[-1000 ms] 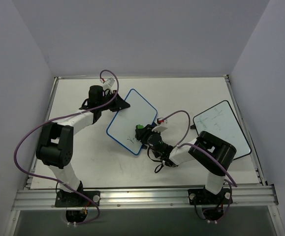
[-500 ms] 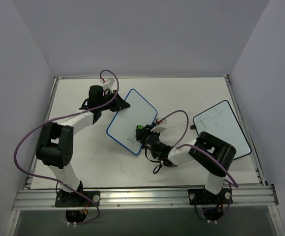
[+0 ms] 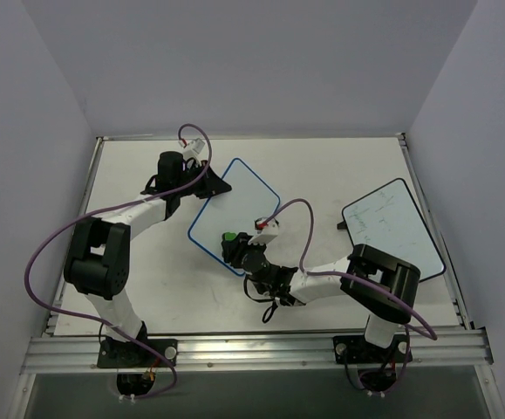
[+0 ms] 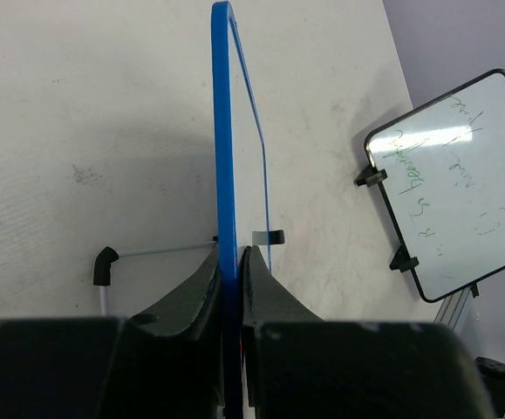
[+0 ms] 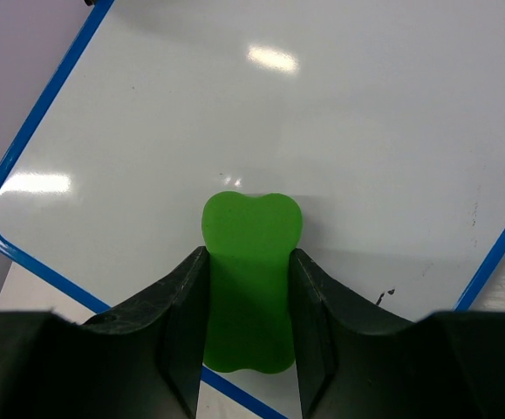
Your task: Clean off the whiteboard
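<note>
The whiteboard (image 3: 239,205), blue-framed, stands tilted at the table's middle. My left gripper (image 3: 210,186) is shut on its upper-left edge; in the left wrist view the blue frame (image 4: 224,157) runs edge-on between the fingers of the left gripper (image 4: 232,255). My right gripper (image 3: 235,244) is shut on a green eraser (image 3: 229,236), which presses on the board's lower part. In the right wrist view the eraser (image 5: 250,288) sits between the jaws of the right gripper (image 5: 249,255) on the white face (image 5: 278,113). A small dark mark (image 5: 383,297) shows near the lower right frame.
A black-framed white board (image 3: 392,229) with faint green scribbles lies at the right side of the table, also in the left wrist view (image 4: 453,183). A wire foot with a black tip (image 4: 104,266) sticks out behind the blue board. Grey walls enclose the table.
My right gripper has slid the green eraser leftward along the board's lower part, over where dark strokes showed. The left gripper and the board have not moved.
</note>
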Action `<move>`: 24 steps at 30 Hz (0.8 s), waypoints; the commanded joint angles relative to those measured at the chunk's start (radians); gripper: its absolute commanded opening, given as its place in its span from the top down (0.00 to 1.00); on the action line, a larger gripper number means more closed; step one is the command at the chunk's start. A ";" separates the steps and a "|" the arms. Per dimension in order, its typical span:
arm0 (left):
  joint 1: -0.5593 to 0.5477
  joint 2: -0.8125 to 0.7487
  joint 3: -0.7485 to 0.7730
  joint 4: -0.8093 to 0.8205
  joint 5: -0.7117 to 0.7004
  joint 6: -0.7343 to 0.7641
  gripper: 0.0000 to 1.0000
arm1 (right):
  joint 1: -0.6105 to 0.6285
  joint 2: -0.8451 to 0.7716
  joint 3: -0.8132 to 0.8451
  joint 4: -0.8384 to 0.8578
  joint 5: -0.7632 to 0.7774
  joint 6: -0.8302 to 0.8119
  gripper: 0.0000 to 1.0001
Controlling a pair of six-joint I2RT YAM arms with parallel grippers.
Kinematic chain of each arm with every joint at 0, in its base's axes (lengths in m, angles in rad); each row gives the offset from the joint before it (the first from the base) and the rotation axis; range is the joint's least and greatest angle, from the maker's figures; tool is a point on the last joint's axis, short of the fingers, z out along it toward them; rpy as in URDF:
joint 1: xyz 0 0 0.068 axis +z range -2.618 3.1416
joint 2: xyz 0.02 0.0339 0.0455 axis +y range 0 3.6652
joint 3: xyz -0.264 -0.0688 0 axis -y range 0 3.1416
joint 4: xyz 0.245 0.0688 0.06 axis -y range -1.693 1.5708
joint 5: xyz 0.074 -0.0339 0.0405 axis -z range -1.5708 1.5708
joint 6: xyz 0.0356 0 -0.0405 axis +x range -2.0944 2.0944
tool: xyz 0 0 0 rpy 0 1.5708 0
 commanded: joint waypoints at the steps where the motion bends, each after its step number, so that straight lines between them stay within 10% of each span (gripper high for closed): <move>1: -0.085 0.025 -0.028 -0.134 0.006 0.119 0.98 | 0.038 0.073 0.004 -0.154 -0.174 0.021 1.00; 24: -0.086 0.031 -0.029 -0.129 0.006 0.119 0.98 | -0.134 0.111 -0.212 0.027 -0.196 0.108 1.00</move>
